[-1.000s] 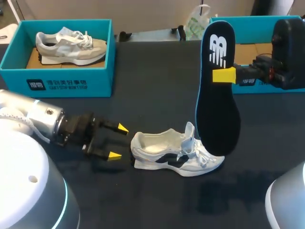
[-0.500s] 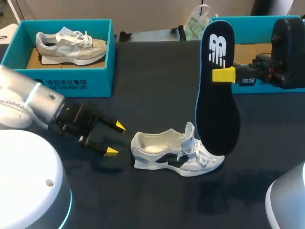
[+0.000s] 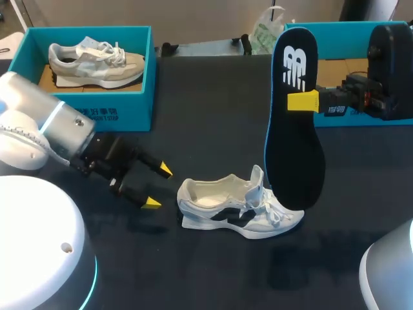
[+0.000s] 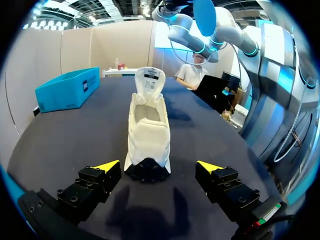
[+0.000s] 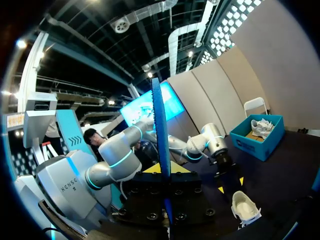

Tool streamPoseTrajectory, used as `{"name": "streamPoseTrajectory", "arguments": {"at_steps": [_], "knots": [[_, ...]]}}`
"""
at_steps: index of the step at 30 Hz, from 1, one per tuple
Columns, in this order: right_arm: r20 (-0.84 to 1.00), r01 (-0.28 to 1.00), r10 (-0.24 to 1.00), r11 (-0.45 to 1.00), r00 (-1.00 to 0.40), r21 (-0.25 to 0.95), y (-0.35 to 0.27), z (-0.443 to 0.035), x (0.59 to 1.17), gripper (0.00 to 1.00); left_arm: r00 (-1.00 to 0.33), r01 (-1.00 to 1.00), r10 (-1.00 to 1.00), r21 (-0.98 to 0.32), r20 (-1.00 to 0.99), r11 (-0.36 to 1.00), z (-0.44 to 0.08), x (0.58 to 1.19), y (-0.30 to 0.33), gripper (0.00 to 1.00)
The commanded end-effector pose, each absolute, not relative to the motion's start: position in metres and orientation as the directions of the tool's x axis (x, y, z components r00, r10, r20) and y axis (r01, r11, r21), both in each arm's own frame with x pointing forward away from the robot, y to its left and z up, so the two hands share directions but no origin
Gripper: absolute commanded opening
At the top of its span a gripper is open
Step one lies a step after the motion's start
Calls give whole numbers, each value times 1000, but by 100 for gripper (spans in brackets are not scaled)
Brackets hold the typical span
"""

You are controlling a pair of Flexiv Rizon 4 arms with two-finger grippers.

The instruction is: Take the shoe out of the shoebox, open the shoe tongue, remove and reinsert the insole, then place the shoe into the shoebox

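sneaker [image 3: 239,210] already out of the box, upright on the black table [image 3: 213,116], tongue raised. just behind the heel, left gripper [image 3: 159,187], fingers spread, holding nothing. over the toe, insole [image 3: 293,129] clamped on end in right gripper [image 3: 303,102]. judged still to do: reinserting, then reboxing. farther back, left shoebox [image 3: 90,110] with second sneaker [image 3: 97,58]; right shoebox [image 3: 348,29] behind the right arm.

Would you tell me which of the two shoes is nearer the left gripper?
The white shoe with the dark stripe, on the table ahead of the left gripper, jaws open; the grey shoe sits in the teal shoebox.
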State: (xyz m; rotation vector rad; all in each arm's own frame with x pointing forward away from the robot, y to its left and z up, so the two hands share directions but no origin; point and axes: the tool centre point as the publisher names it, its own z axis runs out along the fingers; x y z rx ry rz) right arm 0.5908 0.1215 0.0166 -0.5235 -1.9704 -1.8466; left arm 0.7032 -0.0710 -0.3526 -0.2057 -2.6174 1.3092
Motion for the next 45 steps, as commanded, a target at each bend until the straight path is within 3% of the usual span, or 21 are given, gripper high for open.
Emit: {"name": "streamPoseTrajectory", "arguments": {"at_steps": [1, 14, 45], "knots": [[520, 519, 3, 67, -854, 852, 124, 17, 594, 0, -961, 58, 236, -734, 141, 676, -334, 706, -76, 100], [520, 519, 3, 67, -854, 852, 124, 17, 594, 0, -973, 88, 178, -471, 150, 878, -314, 696, -86, 100], [520, 519, 3, 67, -854, 852, 124, 17, 594, 0, -986, 114, 142, -268, 85, 957, -311, 692, -96, 100]]}}
